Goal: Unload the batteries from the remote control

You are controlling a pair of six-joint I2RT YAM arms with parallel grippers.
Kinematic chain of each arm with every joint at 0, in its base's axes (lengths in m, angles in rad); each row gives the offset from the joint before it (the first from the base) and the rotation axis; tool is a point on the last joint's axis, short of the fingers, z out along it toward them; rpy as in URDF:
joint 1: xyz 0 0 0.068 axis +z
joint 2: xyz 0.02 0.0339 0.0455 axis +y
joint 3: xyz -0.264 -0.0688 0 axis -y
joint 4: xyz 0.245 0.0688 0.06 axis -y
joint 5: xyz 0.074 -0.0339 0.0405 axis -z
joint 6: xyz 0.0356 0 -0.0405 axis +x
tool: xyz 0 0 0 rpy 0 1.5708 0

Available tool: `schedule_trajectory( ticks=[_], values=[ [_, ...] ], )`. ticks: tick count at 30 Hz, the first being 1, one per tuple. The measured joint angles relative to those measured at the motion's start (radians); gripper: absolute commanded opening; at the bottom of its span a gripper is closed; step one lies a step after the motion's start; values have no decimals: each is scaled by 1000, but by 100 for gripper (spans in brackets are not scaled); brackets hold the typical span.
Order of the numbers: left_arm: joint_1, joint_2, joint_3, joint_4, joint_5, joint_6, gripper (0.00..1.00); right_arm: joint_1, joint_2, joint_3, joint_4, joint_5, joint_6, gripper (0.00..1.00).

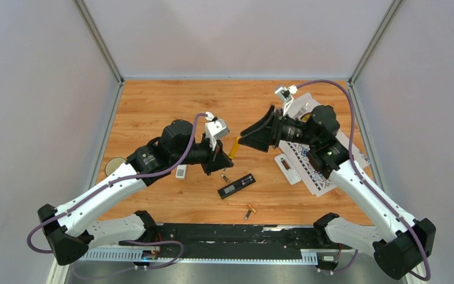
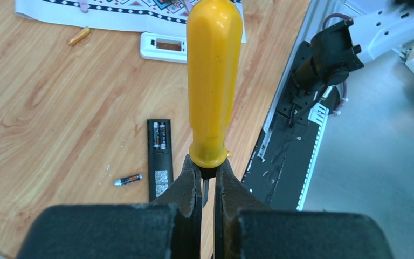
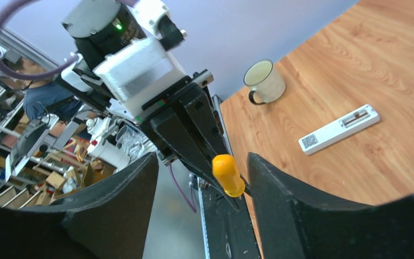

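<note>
Yellow plastic first: the screwdriver point(image 2: 214, 81) handle sticks out of the left gripper point(image 2: 207, 183), whose jaws are pinched tight on the metal shaft just under the handle collar. The tool is held above the wooden table point(image 1: 153, 106), its handle end pointing at the right gripper point(image 3: 202, 161). That gripper's jaws stand wide, one on either side of the handle's rounded end, with a gap on both sides and no contact visible.

Containers:
- The black remote point(image 2: 159, 167) lies flat on the wood below the tool, back up, with its battery bay open. Two batteries point(image 2: 159, 135) sit side by side in that bay, at the end away from the label sticker.
- The white remote point(image 2: 150, 46) lies at the edge of the patterned mat point(image 2: 113, 11). Its bay is open and shows as a dark slot; I cannot tell the contents.
- The mug point(image 3: 264, 81) stands upright near the table's left edge and is pale inside. I cannot tell whether it holds anything.

Loose on the table:
- One dark battery point(image 2: 128, 180) lies just beside the black remote.
- A pair of cells point(image 1: 250, 209), one of them orange-gold, lies near the front edge.
- One orange battery point(image 2: 79, 36) lies close to the mat.
- A second white remote point(image 3: 338, 129) lies on bare wood beside the left arm.
</note>
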Motion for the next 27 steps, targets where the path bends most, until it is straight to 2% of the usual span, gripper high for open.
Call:
schedule_trajectory(
  ticks=[4,11,16,17,18,20,21,24,27],
  values=[
    [0,0,0,-1,26,6,0,40,56,0,-16,4,2,51],
    [1,1,1,-19,30,16,0,48,87,5,-80,34,-14,43],
    [1,2,2,-44,26,21,0,71,87,19,-126,44,-48,31],
    [1,3,2,-48,26,21,0,75,87,19,-132,45,-52,29],
    [1,4,2,-51,26,22,0,81,87,19,-138,45,-55,21],
    [1,8,2,-60,26,22,0,95,87,19,-154,53,-74,15],
    [1,8,2,-65,27,21,0,100,87,21,-166,61,-89,7],
    [1,11,2,-75,29,21,0,109,87,29,-198,77,-119,0],
    [1,11,2,-77,26,21,0,115,87,37,-218,89,-134,0]
  ],
)
